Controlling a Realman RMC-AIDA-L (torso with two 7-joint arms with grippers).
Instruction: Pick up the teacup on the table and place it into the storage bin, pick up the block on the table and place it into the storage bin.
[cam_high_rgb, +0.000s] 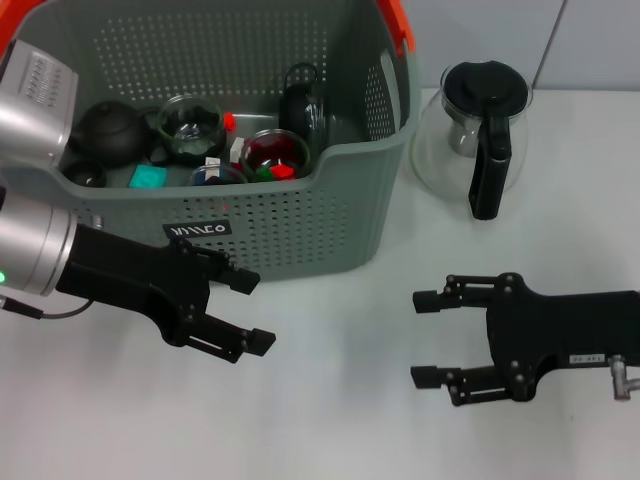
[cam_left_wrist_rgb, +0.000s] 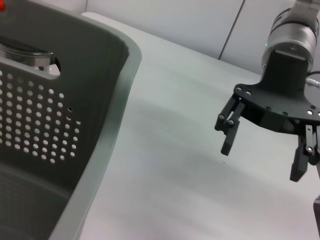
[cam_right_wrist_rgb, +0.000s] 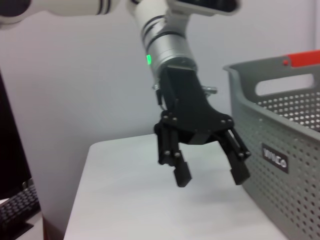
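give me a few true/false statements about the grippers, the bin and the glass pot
1. Both grippers are open and empty. True: the left gripper and right gripper hold nothing.
2. The glass pot sits inside the bin. False: it stands on the table beside the bin.
3. The bin is empty. False: it holds a dark teapot, glass cups and small coloured pieces.
4. The left gripper is in front of the bin's logo side. True.
5. The pot's lid is off. False: its black lid is on.

Storage bin front wall: small black label, white logo lettering, not legible. No other readable text.
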